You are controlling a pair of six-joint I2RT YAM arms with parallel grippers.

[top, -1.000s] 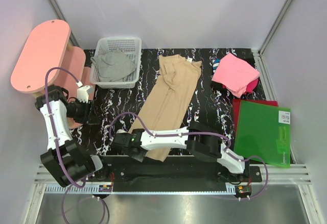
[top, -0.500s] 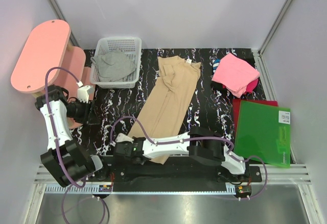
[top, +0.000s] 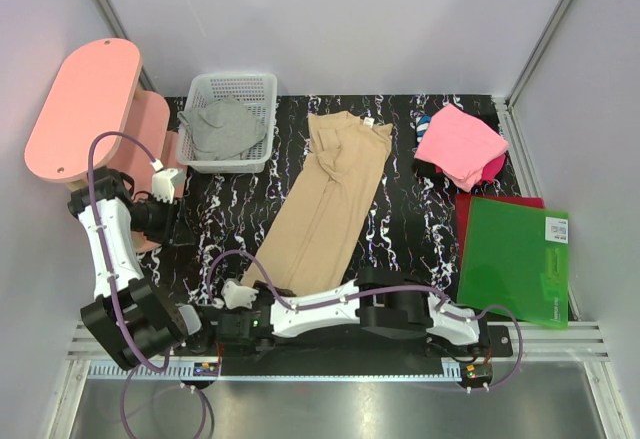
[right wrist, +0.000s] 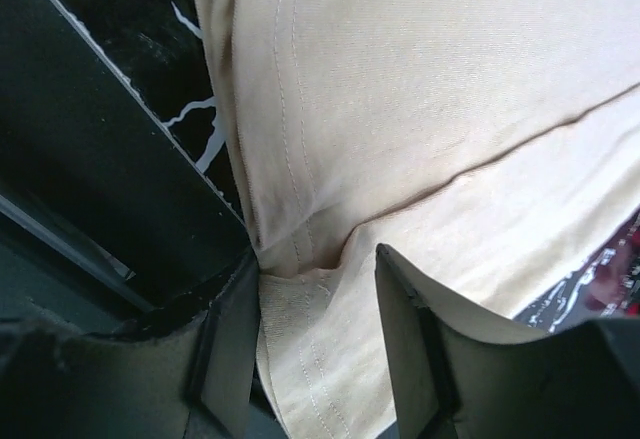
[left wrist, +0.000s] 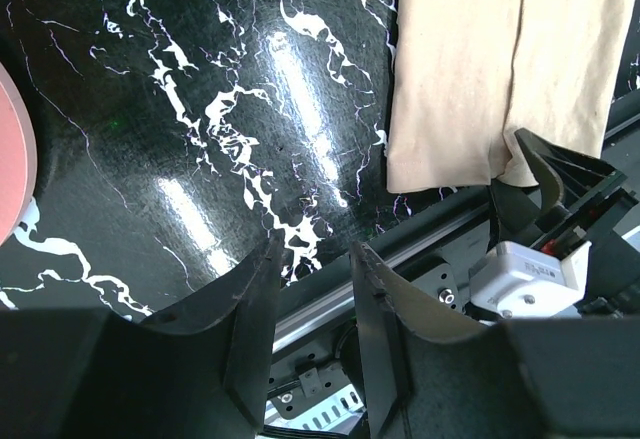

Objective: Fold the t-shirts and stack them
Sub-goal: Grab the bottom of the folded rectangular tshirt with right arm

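Right gripper [right wrist: 315, 289] has dragged back to the table's near edge, jaws part open around the tan t-shirt [top: 325, 204] hem, shirt stretching away from it. Left gripper [left wrist: 310, 289] hangs left, jaws apart, holding nothing. Beyond it, white basket [top: 262, 84] holds the grey t-shirt [top: 222, 127]. Pink t-shirt [top: 460, 144] far right.

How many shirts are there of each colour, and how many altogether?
Tan: 1, the tan t-shirt stretched along the middle of the table.
Grey: 1, the grey t-shirt in the white basket.
Pink: 1, the pink t-shirt folded at the far right.
Total: more than 3 shirts, with others folded under the pink one.
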